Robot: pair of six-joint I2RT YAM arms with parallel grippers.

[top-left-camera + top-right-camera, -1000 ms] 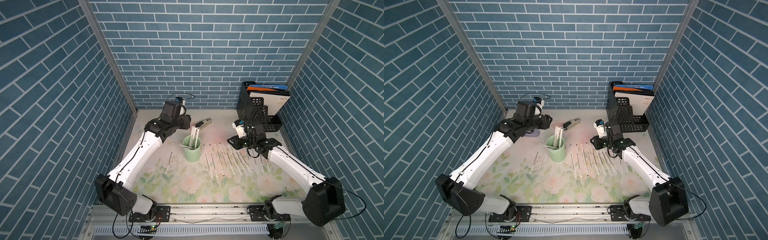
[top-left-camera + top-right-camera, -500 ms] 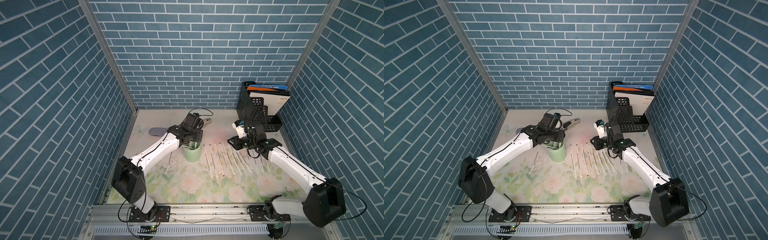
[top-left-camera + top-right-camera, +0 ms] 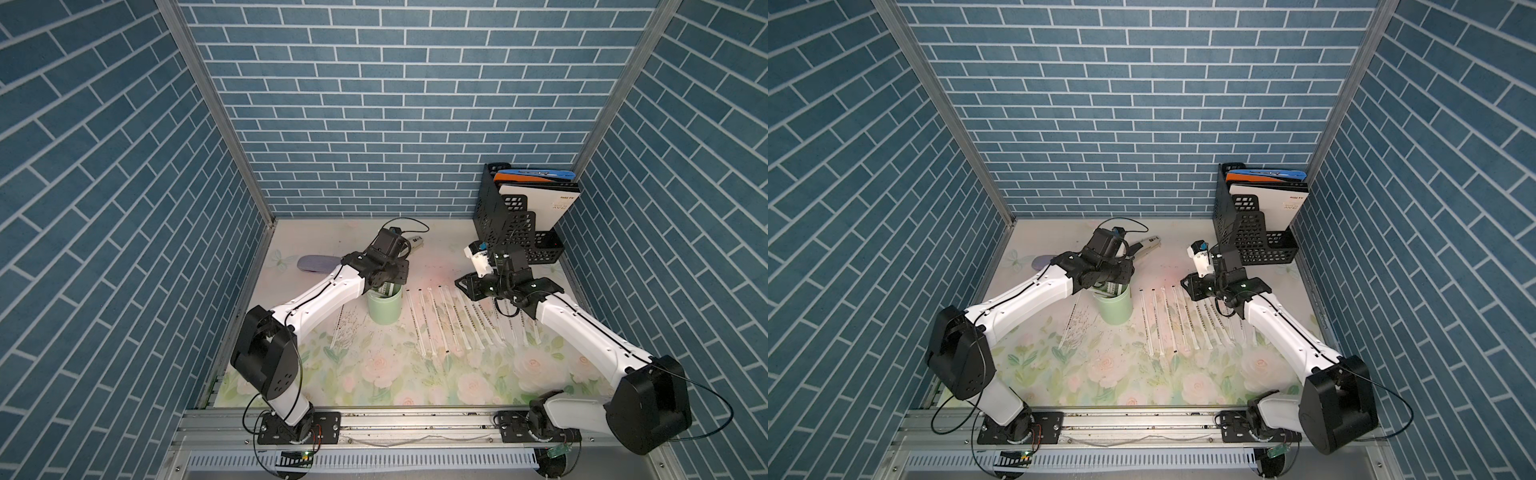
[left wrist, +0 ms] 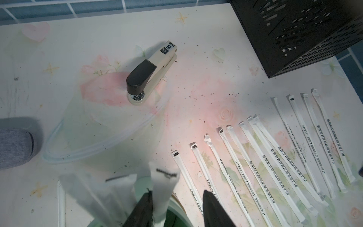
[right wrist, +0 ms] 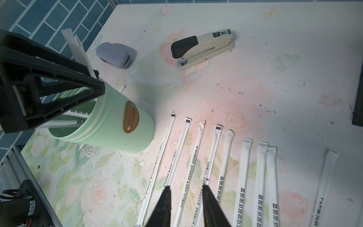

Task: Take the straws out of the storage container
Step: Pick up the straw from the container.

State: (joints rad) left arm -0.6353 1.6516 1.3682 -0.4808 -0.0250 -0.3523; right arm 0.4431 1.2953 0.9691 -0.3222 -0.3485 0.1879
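The storage container (image 3: 384, 309), a mint-green cup with a brown oval label (image 5: 131, 117), stands upright left of centre in both top views. A few straws (image 4: 163, 186) stand in it, their tops above the rim (image 4: 177, 204). My left gripper (image 4: 177, 208) hangs over the cup mouth, open. One upright straw lies against one finger, with a gap to the other. Several more straws (image 3: 457, 320) lie in a row on the mat right of the cup. My right gripper (image 5: 186, 202) hovers open over that row, holding nothing.
A beige and black stapler (image 4: 151, 72) lies behind the cup. A grey fabric case (image 3: 318, 262) sits at the back left. A black perforated file holder (image 3: 515, 232) with folders fills the back right corner. One straw (image 3: 337, 328) lies left of the cup.
My left arm swung from the back left to above the cup, and its jaws have narrowed around the standing straws. The right arm has stayed where it was.
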